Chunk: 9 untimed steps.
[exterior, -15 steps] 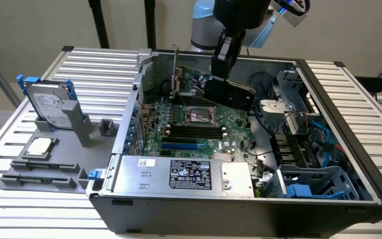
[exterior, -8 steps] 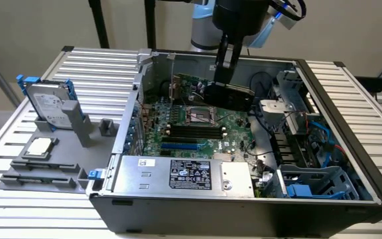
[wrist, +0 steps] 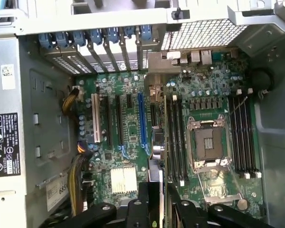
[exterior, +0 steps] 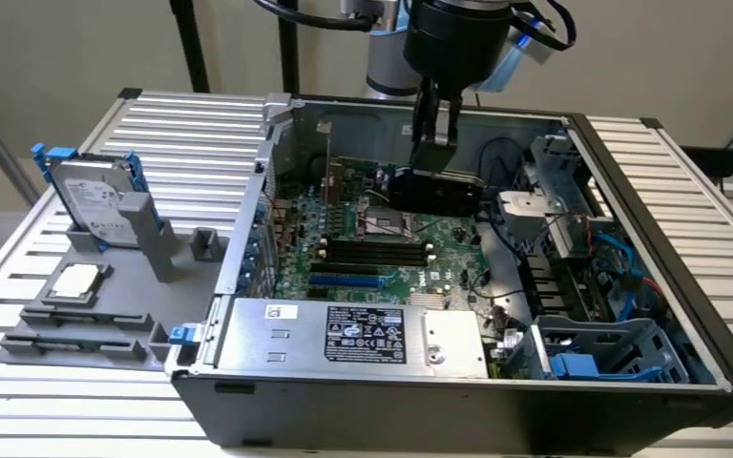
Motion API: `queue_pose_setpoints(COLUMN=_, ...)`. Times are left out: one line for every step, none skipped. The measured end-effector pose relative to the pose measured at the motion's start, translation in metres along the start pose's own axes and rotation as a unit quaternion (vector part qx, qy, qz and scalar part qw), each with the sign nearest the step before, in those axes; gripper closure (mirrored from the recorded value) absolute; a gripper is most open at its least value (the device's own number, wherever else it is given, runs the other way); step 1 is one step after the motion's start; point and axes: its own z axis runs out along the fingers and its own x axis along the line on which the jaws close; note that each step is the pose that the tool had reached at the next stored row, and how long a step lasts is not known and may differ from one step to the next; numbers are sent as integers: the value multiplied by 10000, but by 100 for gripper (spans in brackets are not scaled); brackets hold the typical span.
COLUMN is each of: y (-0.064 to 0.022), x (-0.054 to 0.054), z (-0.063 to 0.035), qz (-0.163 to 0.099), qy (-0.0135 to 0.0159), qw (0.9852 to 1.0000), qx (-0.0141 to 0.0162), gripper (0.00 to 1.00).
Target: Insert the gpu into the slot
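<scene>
The gripper (exterior: 433,155) was clamped on the gpu (exterior: 435,193), holding it above the motherboard (exterior: 450,243). The slot (exterior: 346,281) lay bare at seven o'clock from the card in the exterior view.

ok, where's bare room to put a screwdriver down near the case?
Bare table slats on the exterior view's right of the case, and behind the hard drive. Crowded: the parts holder on that view's left, and inside the case, where the jaws hold the card.
</scene>
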Motion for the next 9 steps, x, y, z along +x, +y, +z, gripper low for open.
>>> queue_pose_setpoints(y=11, x=2, z=18, qz=-43, qy=-3, qw=10000, qx=-1, gripper=74)
queue_pose_setpoints(y=27, x=4, z=38, qz=-81, qy=-7, qw=10000, qx=-2, gripper=74)
queue_pose_setpoints(y=43, x=5, z=55, qz=-108, qy=-9, qw=9999, qx=-2, gripper=74)
queue_pose_setpoints(y=65, x=8, z=76, qz=-135, qy=-12, qw=9999, qx=-3, gripper=74)
queue_pose_setpoints(y=86, x=10, z=95, qz=-161, qy=-14, qw=9999, qx=-4, gripper=74)
queue_pose_setpoints(y=105, x=13, z=113, qz=-183, qy=-15, qw=9998, qx=-4, gripper=74)
queue_pose_setpoints(y=124, x=15, z=133, qz=-204, qy=-16, qw=9998, qx=-5, gripper=74)
queue_pose_setpoints(y=144, x=18, z=151, qz=-223, qy=-17, qw=9997, qx=-5, gripper=74)
queue_pose_setpoints(y=163, x=22, z=170, qz=-240, qy=-18, qw=9997, qx=-6, gripper=74)
